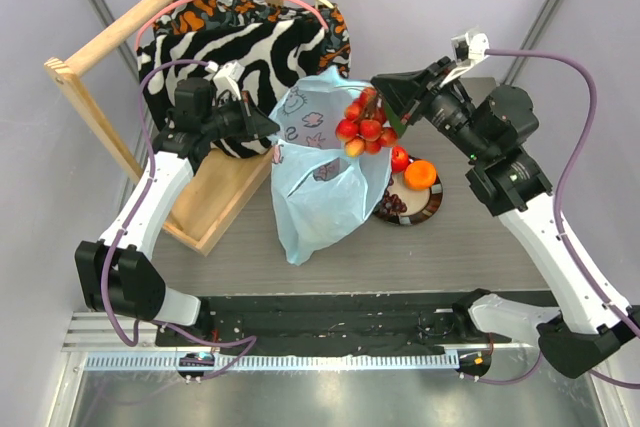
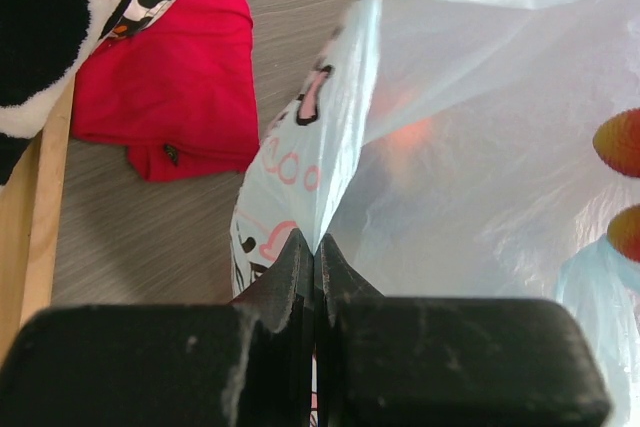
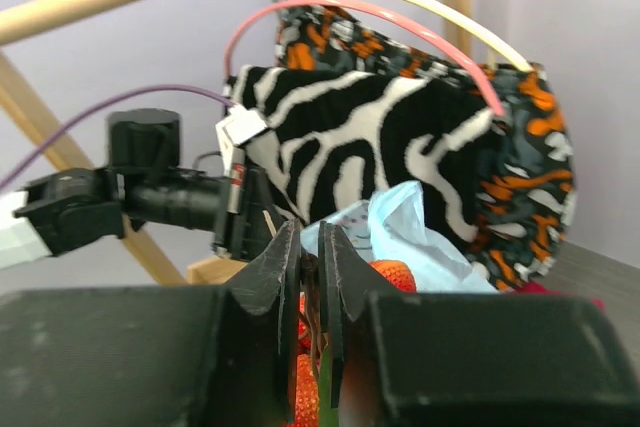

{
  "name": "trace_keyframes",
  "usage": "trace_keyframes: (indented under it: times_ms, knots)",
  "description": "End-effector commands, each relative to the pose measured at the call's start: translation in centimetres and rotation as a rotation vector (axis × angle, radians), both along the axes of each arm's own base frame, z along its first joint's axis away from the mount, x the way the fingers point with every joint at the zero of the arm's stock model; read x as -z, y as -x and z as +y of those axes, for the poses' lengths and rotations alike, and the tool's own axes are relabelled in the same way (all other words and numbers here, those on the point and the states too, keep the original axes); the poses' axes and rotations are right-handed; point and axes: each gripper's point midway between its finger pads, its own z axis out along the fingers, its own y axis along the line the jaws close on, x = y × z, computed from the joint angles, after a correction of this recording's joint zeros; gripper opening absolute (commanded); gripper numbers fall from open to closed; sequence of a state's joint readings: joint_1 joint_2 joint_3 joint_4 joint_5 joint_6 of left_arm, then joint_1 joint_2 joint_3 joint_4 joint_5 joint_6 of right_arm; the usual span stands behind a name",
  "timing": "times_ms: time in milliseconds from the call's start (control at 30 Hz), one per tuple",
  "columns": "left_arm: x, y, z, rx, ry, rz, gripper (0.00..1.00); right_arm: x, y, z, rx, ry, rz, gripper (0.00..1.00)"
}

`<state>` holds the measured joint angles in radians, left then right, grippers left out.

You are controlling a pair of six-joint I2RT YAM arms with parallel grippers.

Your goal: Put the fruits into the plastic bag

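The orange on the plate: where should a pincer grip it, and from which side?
Likely from straight above, across the round middle of the orange. Its top is uncovered on the plate; the red apple crowds one side, so close on the two free sides.

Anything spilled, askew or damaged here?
Nothing spilled or damaged. Left gripper pinches the bag, right gripper holds the bunch by its stems, other fruits sit on the plate. Only a red cloth lies crumpled on the table.
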<state>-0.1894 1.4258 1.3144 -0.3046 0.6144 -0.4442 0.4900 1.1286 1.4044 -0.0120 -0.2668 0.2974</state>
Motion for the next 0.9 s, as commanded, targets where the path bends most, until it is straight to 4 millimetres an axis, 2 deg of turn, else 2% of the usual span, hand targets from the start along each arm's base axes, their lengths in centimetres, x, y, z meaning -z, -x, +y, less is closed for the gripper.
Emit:
trace_keyframes:
  times_ms: [0,167,367,567,600,700,800,867]
  knots:
    - [-3.2,0.2,-0.1,0.014,0.028,-0.091,0.0,0.0,0.1,-2.6,0.135,0.059,-0.021,0.01]
    - [-2.9,0.0,0.0,0.011,0.022,-0.087,0.0,4.1,-1.5,-1.0,0.112,0.104,0.062,0.01]
    - [-2.4,-0.1,-0.1,0.017,0.023,-0.072,0.0,6.9,-2.6,1.3,0.111,0.128,0.092,0.01]
    - [-2.1,-0.3,-0.1,0.017,0.025,-0.062,0.0,9.6,-2.7,5.6,0.047,0.178,0.125,0.01]
    - [-1.9,-0.3,-0.2,0.018,0.024,-0.058,0.0,10.7,-3.2,6.2,0.045,0.198,0.146,0.01]
    - [-1.7,-0.4,-0.2,0.017,0.021,-0.051,0.0,13.6,-3.9,6.7,0.07,0.242,0.209,0.01]
    - [-1.7,-0.4,-0.2,0.018,0.02,-0.052,0.0,16.7,-4.8,5.8,0.138,0.296,0.277,0.01]
    - [-1.7,-0.4,-0.2,0.016,0.02,-0.052,0.0,17.6,-4.8,5.1,0.169,0.316,0.297,0.01]
